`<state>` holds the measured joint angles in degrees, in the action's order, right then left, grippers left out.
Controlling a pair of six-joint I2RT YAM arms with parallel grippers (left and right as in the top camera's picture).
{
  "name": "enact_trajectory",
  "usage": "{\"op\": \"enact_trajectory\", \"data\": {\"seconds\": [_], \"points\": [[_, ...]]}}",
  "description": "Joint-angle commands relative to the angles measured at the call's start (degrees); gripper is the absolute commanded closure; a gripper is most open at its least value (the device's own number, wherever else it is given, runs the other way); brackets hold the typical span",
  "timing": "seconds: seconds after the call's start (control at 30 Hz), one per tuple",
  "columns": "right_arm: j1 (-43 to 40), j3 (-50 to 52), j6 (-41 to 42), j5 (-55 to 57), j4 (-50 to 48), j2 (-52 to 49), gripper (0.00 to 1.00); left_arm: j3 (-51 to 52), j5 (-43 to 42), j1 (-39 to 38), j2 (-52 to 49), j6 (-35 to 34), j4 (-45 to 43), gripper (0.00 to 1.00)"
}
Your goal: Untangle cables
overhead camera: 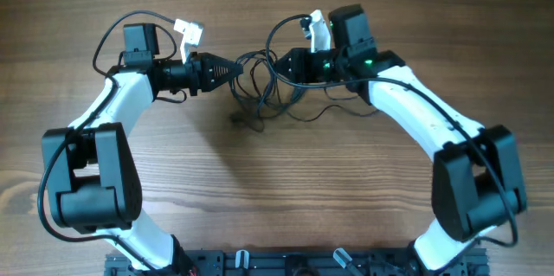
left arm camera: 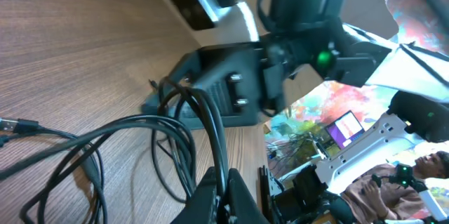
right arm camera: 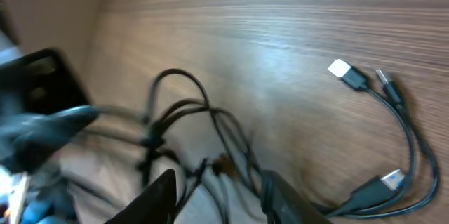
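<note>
The cables [overhead camera: 260,86] form a loose black tangle held up above the wooden table between my two grippers. My left gripper [overhead camera: 232,68] points right at the tangle's left side. In the left wrist view it [left arm camera: 226,182] is shut on a bundle of black strands [left arm camera: 210,122] that arches up from its fingers. My right gripper [overhead camera: 279,64] points left into the tangle from the other side. In the right wrist view its fingers [right arm camera: 280,196] stand apart, with several strands [right arm camera: 210,119] running loosely between them. Silver-tipped plug ends [right arm camera: 342,69] lie on the wood to the right.
The right arm's black wrist housing [left arm camera: 224,87] fills the middle of the left wrist view, very close to the left fingers. A white camera mount [overhead camera: 189,29] juts from the left wrist. Loose cable tails [overhead camera: 346,110] trail beneath the right forearm.
</note>
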<state>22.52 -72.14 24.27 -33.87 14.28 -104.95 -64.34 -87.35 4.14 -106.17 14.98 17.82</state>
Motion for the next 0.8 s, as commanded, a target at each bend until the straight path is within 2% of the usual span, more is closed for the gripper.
{"op": "enact_trajectory", "data": {"seconds": [0.0,0.07,0.23,0.33,0.5,0.63,0.7,0.77], "points": [[-0.04,0.17,2.8,5.18,-1.64,-2.27,0.62,-0.04,-2.16,0.2,1.44,1.38,0.0,0.96],[-0.02,0.17,2.86,4.68,-2.86,-2.27,0.62,-0.04,-2.14,0.2,1.44,1.38,0.0,0.96],[-0.02,0.17,2.34,-5.01,-4.52,-2.27,0.61,-0.04,-1.49,0.2,1.42,1.38,0.0,0.96],[-0.44,0.17,-4.39,-9.99,-1.84,-2.23,0.61,-0.04,0.57,0.22,1.42,1.31,0.04,0.96],[-2.34,0.15,-8.79,-15.47,-0.37,-2.19,0.61,-0.04,1.16,0.2,1.38,1.33,0.04,0.96],[-3.93,0.15,-8.68,-14.25,-1.2,-2.19,0.58,-0.04,1.29,0.2,1.38,1.33,0.04,0.96],[-4.92,0.15,-5.57,-12.5,-3.61,-2.19,0.57,-0.04,1.29,0.17,1.38,1.33,0.04,0.96],[-5.31,0.15,-3.65,-17.31,-8.55,-1.99,0.57,-0.04,1.29,-0.04,1.38,1.33,0.02,0.96]]}}
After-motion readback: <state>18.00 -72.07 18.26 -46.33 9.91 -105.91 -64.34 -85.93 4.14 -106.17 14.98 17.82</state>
